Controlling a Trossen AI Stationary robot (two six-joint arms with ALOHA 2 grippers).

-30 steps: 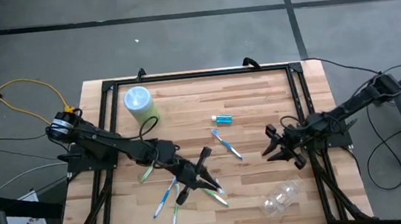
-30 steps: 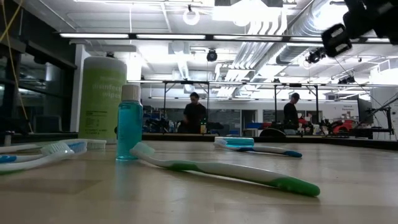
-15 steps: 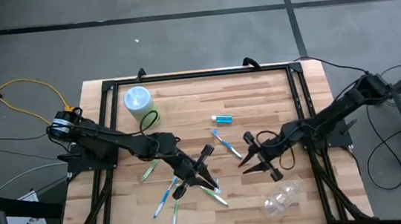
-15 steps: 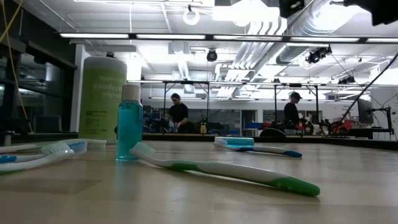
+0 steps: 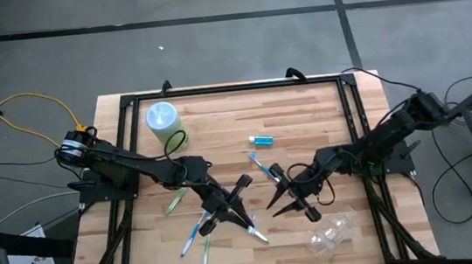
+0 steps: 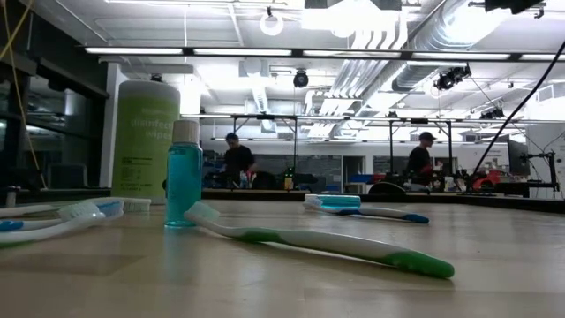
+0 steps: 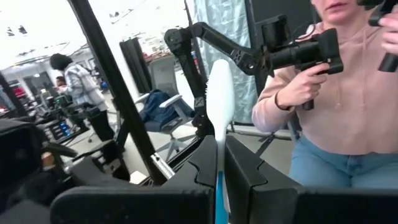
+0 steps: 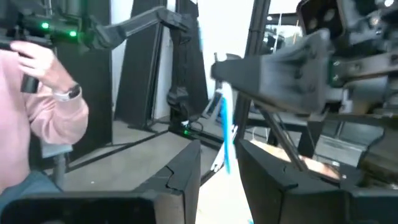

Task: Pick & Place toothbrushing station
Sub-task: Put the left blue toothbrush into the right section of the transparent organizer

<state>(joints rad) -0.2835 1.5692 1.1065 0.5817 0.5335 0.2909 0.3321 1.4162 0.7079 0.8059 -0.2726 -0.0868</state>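
My left gripper (image 5: 241,218) hangs above the table's middle, shut on a white-and-blue toothbrush (image 7: 219,106) whose brush head sticks out past the fingertips. My right gripper (image 5: 273,204) faces it from the right, open. In the right wrist view that toothbrush (image 8: 224,130) stands just ahead of the gap between my right fingers (image 8: 180,168); I see no touch. More toothbrushes lie flat on the wood: a blue one (image 5: 263,168), a green one (image 5: 173,205), two near the front (image 5: 194,236). The small blue tube (image 5: 261,140) lies flat, and the clear cup (image 5: 333,232) lies on its side. My left gripper pinches the toothbrush's blue handle (image 7: 219,190) between its two fingers. The fingers come about level from the table's left and lie along the brush. The white neck and head reach out beyond the fingertips, lifted clear of the table.
A pale-green canister (image 5: 165,122) with a light-blue lid stands at the far left. In the low view a small blue bottle (image 6: 184,174) stands before it and a green-and-white toothbrush (image 6: 318,240) lies nearest. A black frame (image 5: 232,89) rims the table. A person holding a controller (image 7: 323,93) stands beyond.
My right gripper has travelled from the table's right edge toward the middle and the left gripper, rising out of the low view and rolling a little, its fingers as far apart as before. The toothbrushes, tube and cup on the table have stayed put.
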